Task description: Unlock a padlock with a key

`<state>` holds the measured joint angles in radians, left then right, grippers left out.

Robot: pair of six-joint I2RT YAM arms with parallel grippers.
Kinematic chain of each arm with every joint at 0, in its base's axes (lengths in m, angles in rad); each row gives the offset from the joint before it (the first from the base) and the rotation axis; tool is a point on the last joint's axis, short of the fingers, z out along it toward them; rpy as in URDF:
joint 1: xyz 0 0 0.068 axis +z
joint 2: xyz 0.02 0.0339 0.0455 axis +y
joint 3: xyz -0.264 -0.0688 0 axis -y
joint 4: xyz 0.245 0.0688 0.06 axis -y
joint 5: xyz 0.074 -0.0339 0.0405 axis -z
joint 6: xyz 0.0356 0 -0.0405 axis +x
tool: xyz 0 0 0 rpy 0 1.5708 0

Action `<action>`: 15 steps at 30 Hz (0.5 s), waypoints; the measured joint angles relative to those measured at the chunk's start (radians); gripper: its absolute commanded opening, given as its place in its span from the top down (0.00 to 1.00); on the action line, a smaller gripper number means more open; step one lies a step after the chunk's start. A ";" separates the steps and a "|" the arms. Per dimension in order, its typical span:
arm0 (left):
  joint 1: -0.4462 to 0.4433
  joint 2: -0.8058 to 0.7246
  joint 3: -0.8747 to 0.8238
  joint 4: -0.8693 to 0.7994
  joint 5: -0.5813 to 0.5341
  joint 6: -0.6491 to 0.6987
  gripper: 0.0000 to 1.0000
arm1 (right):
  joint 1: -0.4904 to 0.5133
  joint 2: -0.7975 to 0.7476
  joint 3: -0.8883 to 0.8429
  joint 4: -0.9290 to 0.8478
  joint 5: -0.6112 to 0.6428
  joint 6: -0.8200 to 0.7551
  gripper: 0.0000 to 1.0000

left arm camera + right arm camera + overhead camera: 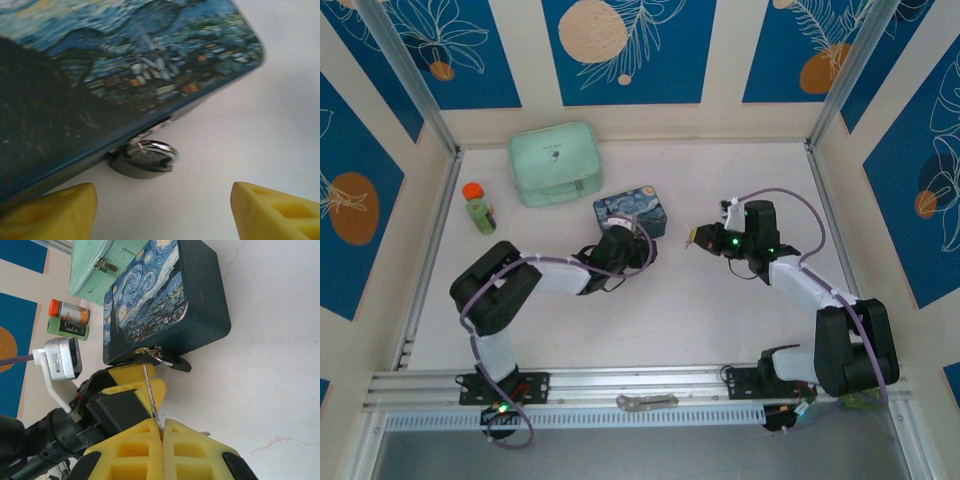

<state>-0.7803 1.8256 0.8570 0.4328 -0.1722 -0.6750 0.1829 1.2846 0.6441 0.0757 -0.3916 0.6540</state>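
Padlock (145, 160), shiny curved shackle, thin silvery key (150, 395) pinched by right gripper (161, 428)

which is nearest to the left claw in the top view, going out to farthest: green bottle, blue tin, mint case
From the left claw:
1. blue tin, right at its tips
2. mint case, farther back, left
3. green bottle, far left

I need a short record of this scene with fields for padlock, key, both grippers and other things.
padlock: small, shiny metal shackle, hangs at the edge of the dark blue rectangular night-sky tin
key: thin, silvery metal, tip well short of the padlock; not inserted
right gripper: shut on the key
left gripper: open, facing the padlock
other: mint green case, green bottle, another bottle with orange cap
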 measured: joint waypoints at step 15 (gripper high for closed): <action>0.000 0.007 -0.020 -0.060 -0.158 -0.050 0.46 | 0.001 0.000 -0.012 0.037 0.000 0.013 1.00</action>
<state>-0.7807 1.8328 0.8371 0.3729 -0.3305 -0.7254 0.1837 1.2846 0.6319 0.1127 -0.3920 0.6670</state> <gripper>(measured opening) 0.543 0.051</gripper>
